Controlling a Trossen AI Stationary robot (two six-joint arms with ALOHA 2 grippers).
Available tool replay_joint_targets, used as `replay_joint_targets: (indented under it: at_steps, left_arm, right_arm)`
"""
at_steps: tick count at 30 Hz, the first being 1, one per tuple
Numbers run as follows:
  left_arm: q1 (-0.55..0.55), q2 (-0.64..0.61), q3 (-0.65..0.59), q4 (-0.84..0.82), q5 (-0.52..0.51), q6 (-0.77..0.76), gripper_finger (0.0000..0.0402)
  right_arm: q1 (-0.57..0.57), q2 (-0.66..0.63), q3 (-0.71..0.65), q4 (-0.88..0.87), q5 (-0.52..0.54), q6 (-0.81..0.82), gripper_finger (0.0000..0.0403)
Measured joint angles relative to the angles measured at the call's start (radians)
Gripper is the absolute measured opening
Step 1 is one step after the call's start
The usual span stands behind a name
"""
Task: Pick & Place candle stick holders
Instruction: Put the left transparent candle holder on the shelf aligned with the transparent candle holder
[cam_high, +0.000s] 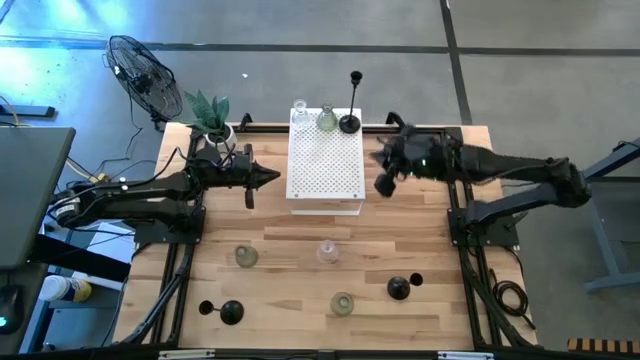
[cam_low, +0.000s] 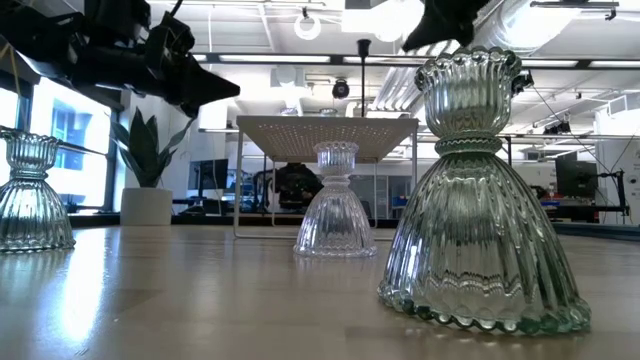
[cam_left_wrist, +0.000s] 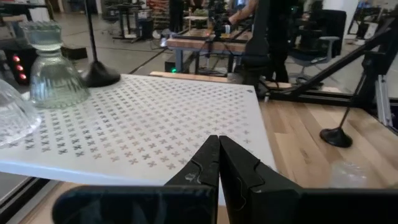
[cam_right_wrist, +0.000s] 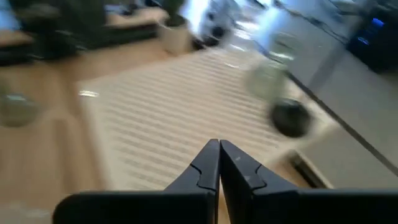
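From above, your left tool (cam_high: 268, 177) and right tool (cam_high: 381, 186) flank the white perforated box (cam_high: 325, 165), both pinched shut and empty. Three candle stick holders (cam_high: 326, 118) stand along the box's far edge; five more sit on the counter (cam_high: 290, 300) toward its near edge. Low down, three glass holders (cam_low: 480, 200) show. Your left wrist camera shows closed fingers (cam_left_wrist: 205, 165) at the box's edge.

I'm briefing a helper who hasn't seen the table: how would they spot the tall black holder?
Find the white perforated box at the table's far middle, between the two arms. Three holders stand along its far edge; the tall black holder is the one nearest the right arm. Its neighbours are squat clear glass; it alone has a dark round base and a long thin stem ending in a knob.
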Motion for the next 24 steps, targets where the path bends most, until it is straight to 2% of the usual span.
replay_joint_targets:
  at_steps: [5, 9, 11, 14, 17, 24]
  left_arm:
    - [0.000, 0.000, 0.000, -0.001, 0.016, 0.000, 0.0001]
    - [-0.008, 0.000, 0.000, -0.006, 0.023, -0.003, 0.0001]
    - [-0.025, -0.001, 0.000, -0.022, 0.018, 0.001, 0.0001]
    - [-0.071, -0.023, 0.000, -0.064, 0.017, 0.025, 0.0001]
    - [-0.136, -0.057, 0.035, -0.215, -0.021, 0.051, 0.0001]
    - [-0.352, -0.076, 0.203, -0.704, -0.231, 0.049, 0.0001]
  right_arm:
    - [0.119, 0.002, -0.169, 0.316, -0.067, -0.026, 0.0001]
    - [0.170, 0.002, -0.325, 0.590, -0.105, -0.060, 0.0001]
    - [0.176, 0.001, -0.378, 0.661, -0.107, -0.061, 0.0001]
    - [0.174, 0.001, -0.427, 0.679, -0.105, -0.057, 0.0001]
    - [0.174, 0.001, -0.440, 0.681, -0.102, -0.060, 0.0001]
    - [0.174, 0.001, -0.443, 0.697, -0.125, -0.130, 0.0001]
